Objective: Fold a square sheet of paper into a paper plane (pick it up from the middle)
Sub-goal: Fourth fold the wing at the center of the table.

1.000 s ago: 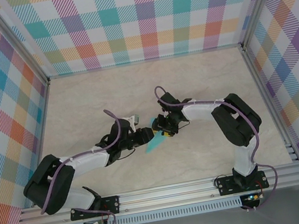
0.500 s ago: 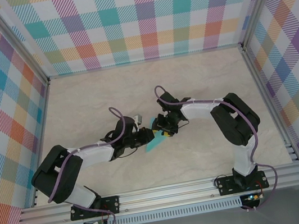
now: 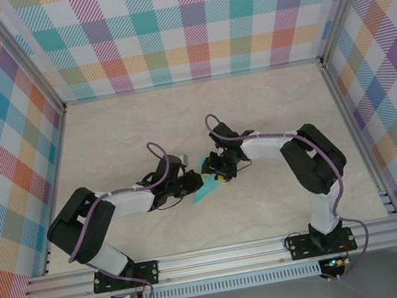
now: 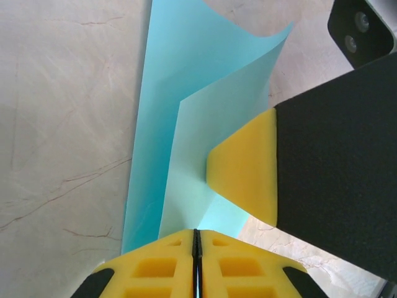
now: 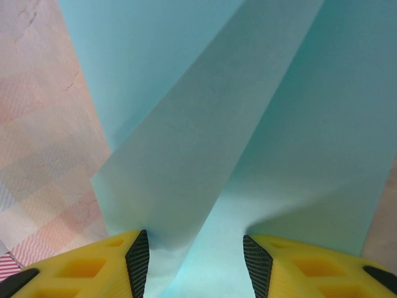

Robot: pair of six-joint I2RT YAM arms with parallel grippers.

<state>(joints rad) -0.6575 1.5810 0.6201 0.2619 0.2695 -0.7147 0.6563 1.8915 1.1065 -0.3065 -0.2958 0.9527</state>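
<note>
Pinching the creased turquoise paper plane (image 4: 161,124), the left pincer (image 4: 195,239) is pressed together while the right pincer (image 5: 193,248) stands spread.

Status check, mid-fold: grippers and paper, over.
Left gripper shut on the paper, near end. Right gripper open, astride a raised fold. Paper part-folded, one flap standing up. No obstruction seen.

The left gripper (image 3: 191,184) and right gripper (image 3: 220,173) are crowding the folded paper (image 3: 205,189), seemingly leaving no gap between them, while bare counter (image 3: 127,130) is lying open all around.
</note>
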